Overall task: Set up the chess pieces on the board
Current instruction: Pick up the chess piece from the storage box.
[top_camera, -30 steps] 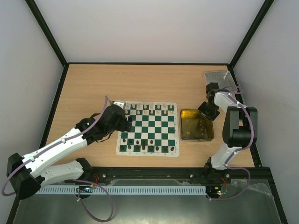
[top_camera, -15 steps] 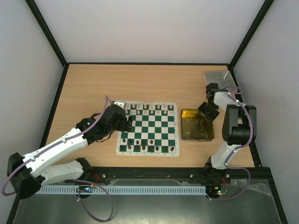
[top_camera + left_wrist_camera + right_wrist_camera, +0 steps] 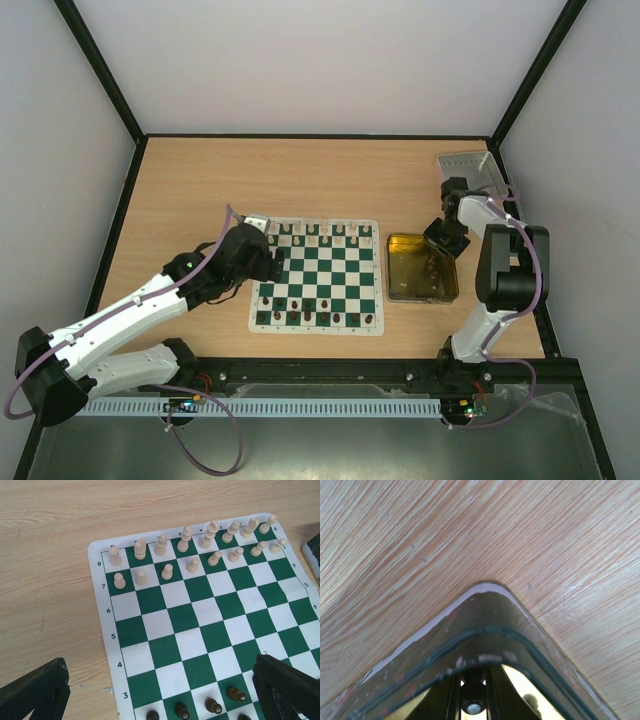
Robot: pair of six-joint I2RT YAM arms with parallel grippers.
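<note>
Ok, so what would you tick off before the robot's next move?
1. Right fingers shut: ok.
2. A chess piece caught between them: cannot tell, only something small and blurred shows there.
3. Right fingers inside the corner of the yellow tray: ok.
4. Left fingers wide open, holding nothing: ok.
5. Cream pieces upright on the far two rows of the board: ok.
6. Middle of the board free of pieces: ok.

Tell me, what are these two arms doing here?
They are setting up the board. Cream pieces fill its far two rows; dark pieces stand along the near side. The left gripper hangs open over the board's left edge. The right gripper is shut, down in the yellow tray; whether it holds a piece is unclear.
</note>
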